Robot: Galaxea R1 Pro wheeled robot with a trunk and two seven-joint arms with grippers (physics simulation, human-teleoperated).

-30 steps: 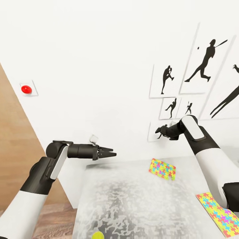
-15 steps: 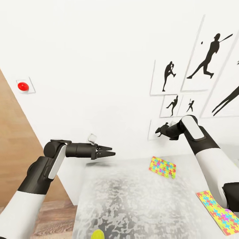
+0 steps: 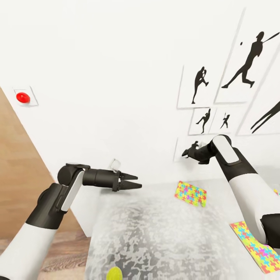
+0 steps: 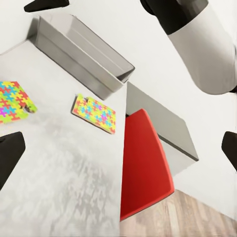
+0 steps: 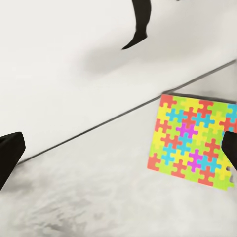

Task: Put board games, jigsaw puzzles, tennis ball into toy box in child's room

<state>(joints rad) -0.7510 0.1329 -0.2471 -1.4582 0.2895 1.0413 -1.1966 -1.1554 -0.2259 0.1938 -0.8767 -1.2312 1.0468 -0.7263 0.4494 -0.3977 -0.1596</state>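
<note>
A: Looks like lining up for a first pick. Left pincer [image 3: 139,182] held out level over the far left corner of the tabletop [image 3: 155,233], spread wide, gripping nothing. Right pincer [image 3: 186,152] raised close to the wall [image 3: 97,77], above the farther jigsaw puzzle [image 3: 190,193]. Hard to read from the head view, but spread wide and empty going by its own wrist view

B: And the other toys?

A: Nearer jigsaw puzzle [image 3: 254,243] lying flat beside the right forearm. Tennis ball [image 3: 114,274] down at the near edge, well apart from both puzzles and from either pincer

B: How to do this step well, then?

A: Probably best to go for the farther jigsaw puzzle with the right pincer, being nearest. Come straight down, staying clear of the wall. Thin and flat, so likely awkward to pinch from above. Worth nudging it toward the tabletop's edge to get under one side, then closing gently to avoid bending it

B: Anything to gain from comparing views?

A: Plenty. From the left wrist view: the toy box [image 4: 79,47], past both puzzles at the far end of the tabletop, and a red chair [image 4: 145,163] alongside. From the head view: the tennis ball. From the right wrist view: a close look at the farther jigsaw puzzle, ragged-edged, near the join of tabletop and wall
</note>
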